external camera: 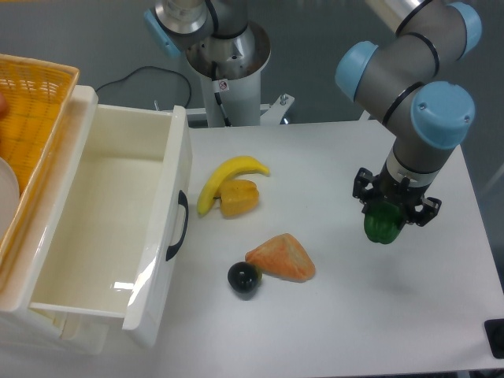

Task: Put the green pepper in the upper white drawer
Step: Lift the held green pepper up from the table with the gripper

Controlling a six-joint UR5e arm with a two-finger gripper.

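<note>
The green pepper (383, 224) is glossy dark green and hangs in my gripper (391, 211) at the right side of the table, lifted a little above the surface. The gripper is shut on the pepper, its black fingers on either side of it. The upper white drawer (118, 228) stands pulled open at the left, with a black curved handle (178, 227) on its front. Its inside looks empty. The drawer is far to the left of the gripper.
A banana (227, 178) and a small orange piece (239, 197) lie mid-table. An orange wedge (282, 258) and a small dark ball (244, 278) lie nearer the front. A yellow woven basket (31, 126) sits on top at far left.
</note>
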